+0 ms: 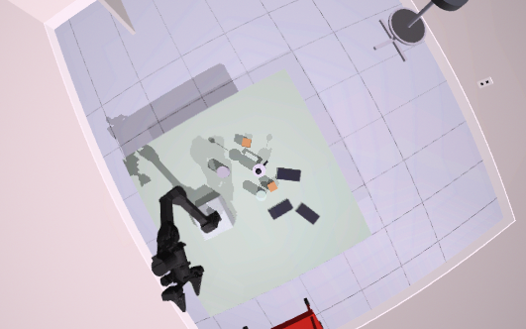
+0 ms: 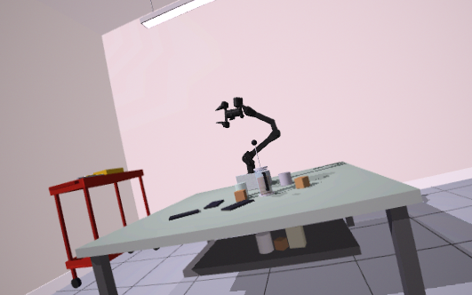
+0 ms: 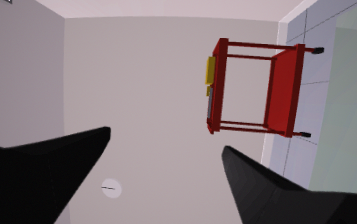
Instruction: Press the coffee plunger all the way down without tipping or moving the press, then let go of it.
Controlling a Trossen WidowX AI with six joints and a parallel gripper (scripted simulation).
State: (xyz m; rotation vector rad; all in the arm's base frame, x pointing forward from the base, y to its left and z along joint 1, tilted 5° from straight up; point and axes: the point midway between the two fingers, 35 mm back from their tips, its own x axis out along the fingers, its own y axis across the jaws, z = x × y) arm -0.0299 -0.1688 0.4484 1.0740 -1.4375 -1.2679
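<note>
The coffee press (image 1: 254, 168) (image 2: 261, 184) stands upright on the table (image 1: 317, 218) (image 2: 151, 231). Its black plunger knob (image 2: 254, 142) (image 1: 259, 171) is raised well above the lid on a thin rod in the exterior view. My gripper (image 1: 192, 302) (image 2: 217, 116) (image 3: 168, 142) is open with nothing between its fingers. It is high above the table, off to the side of the press, and touches nothing. The fingers point sideways, toward the red cart's side of the room. The press does not show in the wrist view.
Near the press are a lilac cylinder (image 1: 223, 171) (image 2: 285, 179), a pale cup (image 1: 261, 195), two orange blocks (image 1: 247, 143) (image 1: 272, 186) and three dark flat slabs (image 1: 288, 174) (image 1: 280, 209) (image 1: 307, 213). A red cart (image 2: 86, 182) (image 3: 284, 90) stands beyond the table.
</note>
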